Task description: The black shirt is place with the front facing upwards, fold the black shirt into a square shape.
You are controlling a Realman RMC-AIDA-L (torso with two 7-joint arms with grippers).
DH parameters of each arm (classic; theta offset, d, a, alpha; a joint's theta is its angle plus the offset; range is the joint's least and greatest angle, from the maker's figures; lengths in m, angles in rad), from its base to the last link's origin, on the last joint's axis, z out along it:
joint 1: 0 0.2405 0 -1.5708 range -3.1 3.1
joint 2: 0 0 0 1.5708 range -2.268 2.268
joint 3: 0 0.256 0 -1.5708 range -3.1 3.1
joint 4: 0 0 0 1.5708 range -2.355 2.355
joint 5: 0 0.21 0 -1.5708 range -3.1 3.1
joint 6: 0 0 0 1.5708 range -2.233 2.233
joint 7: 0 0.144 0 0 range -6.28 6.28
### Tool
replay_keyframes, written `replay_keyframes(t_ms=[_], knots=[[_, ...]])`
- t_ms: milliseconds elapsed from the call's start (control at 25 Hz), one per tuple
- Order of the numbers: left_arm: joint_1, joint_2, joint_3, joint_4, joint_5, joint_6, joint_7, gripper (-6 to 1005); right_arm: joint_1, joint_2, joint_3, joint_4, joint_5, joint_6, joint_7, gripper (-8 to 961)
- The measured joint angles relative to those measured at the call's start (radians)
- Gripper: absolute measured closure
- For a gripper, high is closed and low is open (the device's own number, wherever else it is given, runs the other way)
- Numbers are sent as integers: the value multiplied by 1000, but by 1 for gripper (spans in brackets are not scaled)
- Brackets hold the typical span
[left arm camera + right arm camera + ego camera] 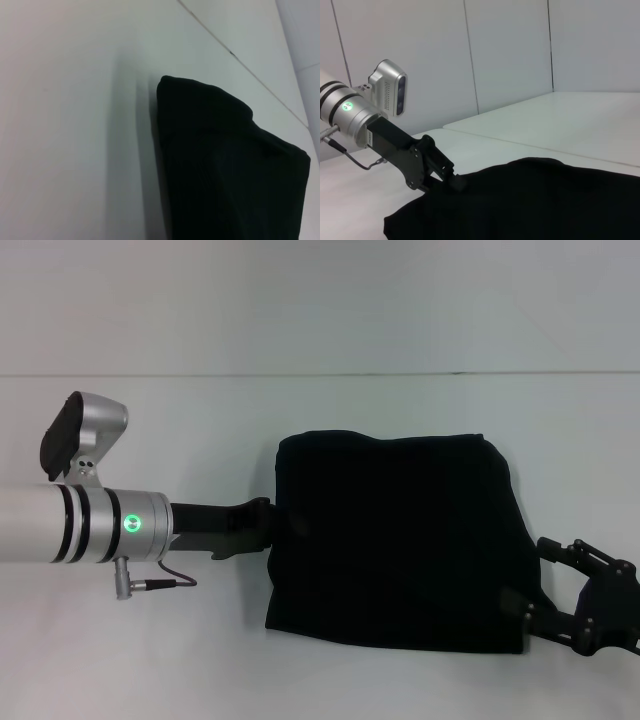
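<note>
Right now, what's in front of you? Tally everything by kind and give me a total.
Black shirt, folded: 1
End effectors: 2 (left end effector at the shirt's left edge, right end effector at its near right corner)
White table: 1
Total: 4

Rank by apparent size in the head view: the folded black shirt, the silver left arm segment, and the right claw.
1. The black fabric shirt, folded into a rough square, looks largest.
2. The silver cylindrical left arm segment comes next, though it sits nearer the camera.
3. The black right claw looks smallest, partly cut off by the frame edge.
</note>
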Motion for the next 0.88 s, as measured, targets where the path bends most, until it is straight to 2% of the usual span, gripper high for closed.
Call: replay_keyframes(t_ms=[200, 440, 680, 880], knots=[[-5, -4, -2, 0, 0, -6, 14, 703, 3, 0, 3, 0, 0, 0, 0, 38], [-41, -4, -15, 0, -7, -49, 33, 892, 1, 0, 9, 0, 8, 0, 0, 39], [-83, 19, -18, 8, -27, -118, 49, 907, 5, 0, 20, 0, 9, -13, 0, 39], [-53, 37, -48, 5, -28, -136, 45, 908, 9, 0, 26, -2, 9, -18, 0, 39]])
